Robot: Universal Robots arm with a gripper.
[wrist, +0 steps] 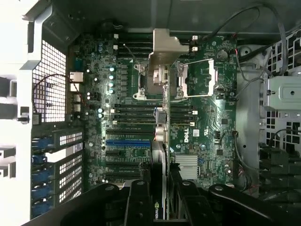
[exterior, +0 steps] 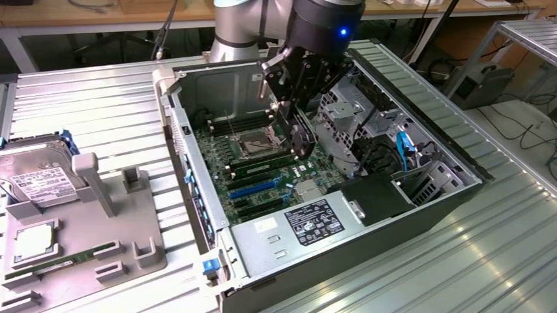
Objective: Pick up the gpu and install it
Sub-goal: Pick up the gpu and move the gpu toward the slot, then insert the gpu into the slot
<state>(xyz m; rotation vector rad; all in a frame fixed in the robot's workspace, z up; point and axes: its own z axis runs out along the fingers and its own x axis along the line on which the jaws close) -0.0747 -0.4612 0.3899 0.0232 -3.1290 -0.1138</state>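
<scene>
Thin flat dark gpu (exterior: 299,138) (wrist: 161,134) with silver metal end bracket hangs edge-down inside open black-and-silver computer case (exterior: 218,81), over green motherboard (exterior: 261,179) (wrist: 207,122), beside silver CPU socket (exterior: 258,145) (wrist: 197,80). Cannot tell whether it touches the board. Black gripper (exterior: 291,107) (wrist: 160,188) clamped on gpu, a finger on each face. At exterior view's left: grey moulded tray (exterior: 130,254) on ribbed metal table (exterior: 87,98), carrying silver hard drive with white label (exterior: 39,176)

Arm (exterior: 317,26) reaching down, gripper (exterior: 294,99) clamping gpu (exterior: 301,137)
</scene>
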